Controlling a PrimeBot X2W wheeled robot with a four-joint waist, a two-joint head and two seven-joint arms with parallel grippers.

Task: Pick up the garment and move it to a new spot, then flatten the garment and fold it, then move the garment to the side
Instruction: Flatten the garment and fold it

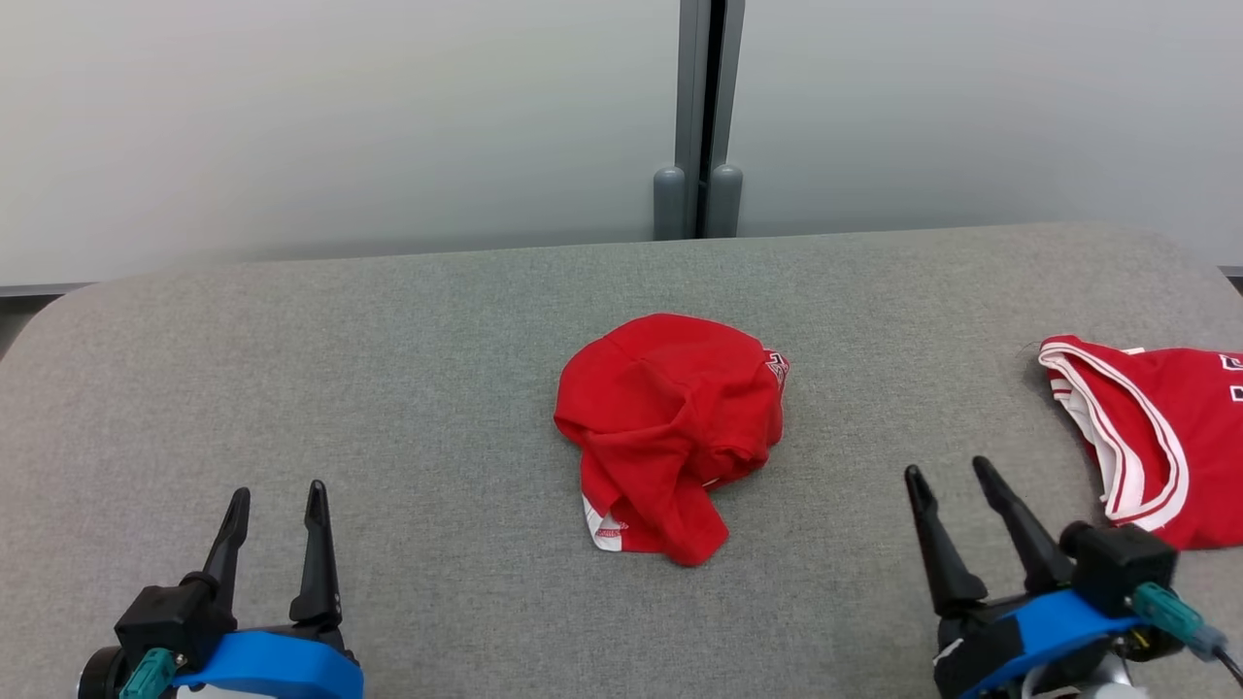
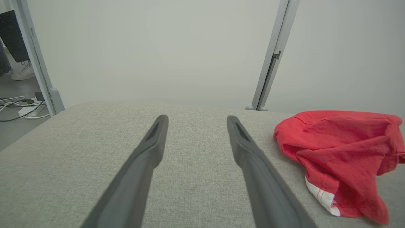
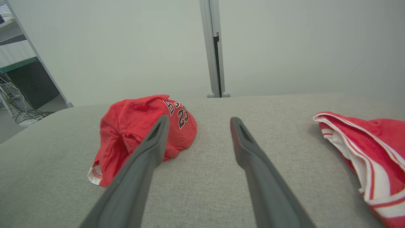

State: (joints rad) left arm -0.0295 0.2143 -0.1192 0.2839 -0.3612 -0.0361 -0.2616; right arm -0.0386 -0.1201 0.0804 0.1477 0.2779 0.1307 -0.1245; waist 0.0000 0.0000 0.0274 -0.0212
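Observation:
A crumpled red garment (image 1: 670, 427) with white trim lies bunched in the middle of the grey padded table (image 1: 388, 369). The left wrist view has the garment (image 2: 341, 152) at its right. From the right wrist the garment (image 3: 139, 129) appears left of centre, with black numbers on it. My left gripper (image 1: 277, 505) hovers open at the lower left, well short of the cloth and to its left. At the lower right my right gripper (image 1: 947, 481) is open too, apart from the cloth on its right side. Nothing is between either pair of fingers.
A second red garment with white stripes (image 1: 1156, 437) lies at the table's right edge, close beside my right gripper; the right wrist view shows this striped garment (image 3: 370, 158) too. A pale wall with a grey post (image 1: 704, 116) stands behind the table. Cables lie on the floor (image 2: 19, 107) beyond the left edge.

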